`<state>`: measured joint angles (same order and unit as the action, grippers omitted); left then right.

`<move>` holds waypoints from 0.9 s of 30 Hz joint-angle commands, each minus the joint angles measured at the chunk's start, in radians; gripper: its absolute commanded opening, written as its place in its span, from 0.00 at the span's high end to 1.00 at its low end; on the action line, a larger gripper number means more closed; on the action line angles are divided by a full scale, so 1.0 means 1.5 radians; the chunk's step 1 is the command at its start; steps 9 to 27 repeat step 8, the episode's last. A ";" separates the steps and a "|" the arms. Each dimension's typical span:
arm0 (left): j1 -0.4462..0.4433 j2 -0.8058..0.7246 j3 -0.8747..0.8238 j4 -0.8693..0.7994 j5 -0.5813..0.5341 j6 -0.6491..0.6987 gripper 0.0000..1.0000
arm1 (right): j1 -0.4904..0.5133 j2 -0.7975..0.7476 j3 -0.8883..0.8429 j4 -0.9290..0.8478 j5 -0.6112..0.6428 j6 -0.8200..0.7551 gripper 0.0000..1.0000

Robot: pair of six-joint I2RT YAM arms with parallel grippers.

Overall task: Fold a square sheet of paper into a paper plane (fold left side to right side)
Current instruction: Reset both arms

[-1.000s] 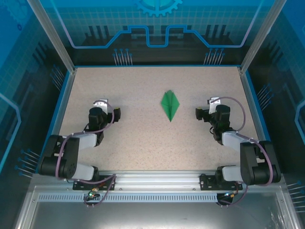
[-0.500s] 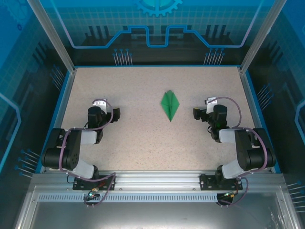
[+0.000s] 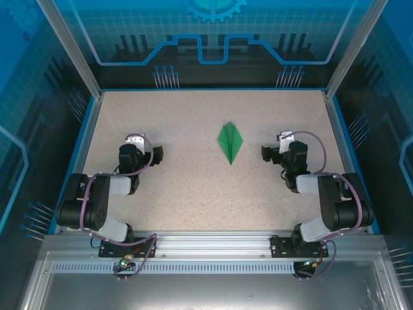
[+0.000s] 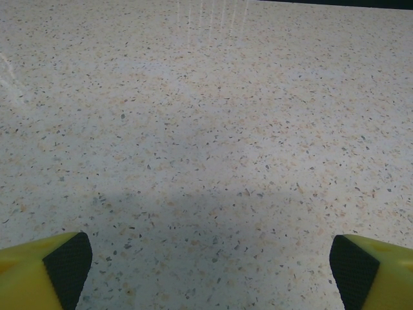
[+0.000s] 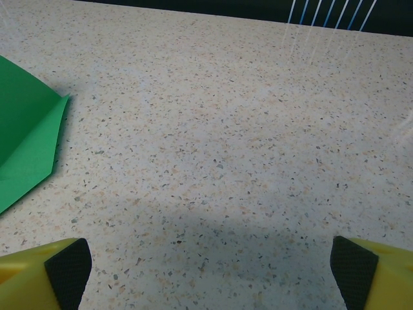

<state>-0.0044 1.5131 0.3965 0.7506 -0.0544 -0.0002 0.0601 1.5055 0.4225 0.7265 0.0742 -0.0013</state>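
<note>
The left fingers (image 4: 64,261) and right fingers (image 5: 64,265) stand spread and empty. The folded square sheet of paper (image 3: 230,142) lies between them, nearer the right. A low sweep might push it, loosening the creases.

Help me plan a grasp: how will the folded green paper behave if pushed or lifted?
Probably light: the folded green paper is thin and lies loose on the table, so a push would likely slide it. Its layered folds likely make it stiffer than a flat sheet, yet easy to crumple. One flap looks slightly raised, perhaps offering a pinchable edge.
</note>
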 commanded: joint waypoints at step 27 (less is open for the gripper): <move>0.006 0.001 0.013 0.020 0.014 -0.003 0.01 | 0.003 0.000 0.006 0.018 -0.007 -0.007 0.01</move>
